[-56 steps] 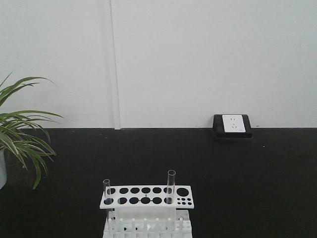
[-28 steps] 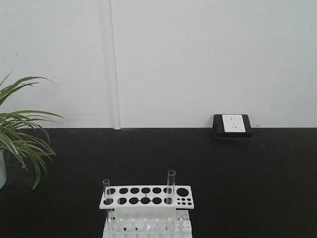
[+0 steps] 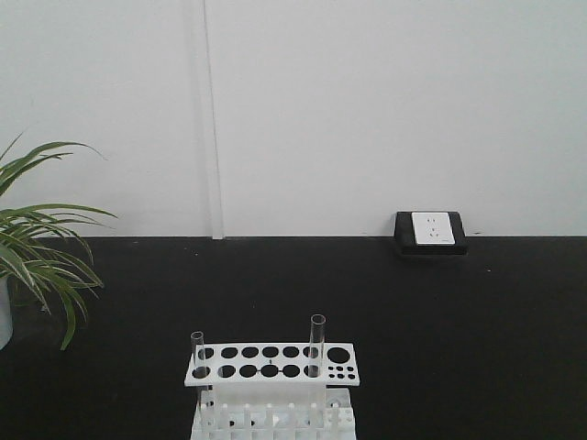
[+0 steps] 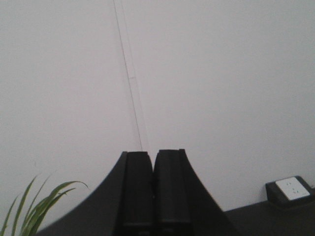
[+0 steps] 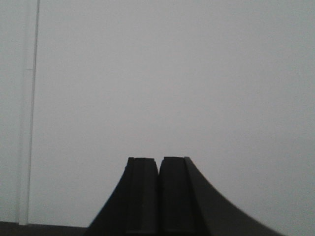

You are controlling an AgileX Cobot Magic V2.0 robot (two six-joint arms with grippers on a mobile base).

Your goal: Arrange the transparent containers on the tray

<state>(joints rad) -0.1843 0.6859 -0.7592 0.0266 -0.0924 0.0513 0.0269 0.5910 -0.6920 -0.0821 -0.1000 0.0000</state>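
**Transparent containers [image 3: 317,341] upright in the rack, tray out of sight**

Stand vertical in the white rack [image 3: 271,365]: left tube [image 3: 197,353] at the rack's left end, right tube [image 3: 317,335] toward its right end, just left of the rack's cluster of small holes. Rise well clear of the rack's top plate, long axes straight up, so probably best pinched near the rim and drawn straight upward. Cannot find the yellow tray in any view, nor say which way from the rack it lies.

Left gripper [image 4: 155,191]: pressed closed on nothing, aimed at the white wall [image 4: 221,98] above the rack. Right gripper [image 5: 158,196]: likewise closed and empty, facing bare wall. Cannot tell which is nearer the rack; judged to need tipping down toward it and opening first.

Left of the rack, a plant [image 3: 46,266]; beyond the rack to its right, a socket box [image 3: 430,231] at the back of the black table [image 3: 459,348].
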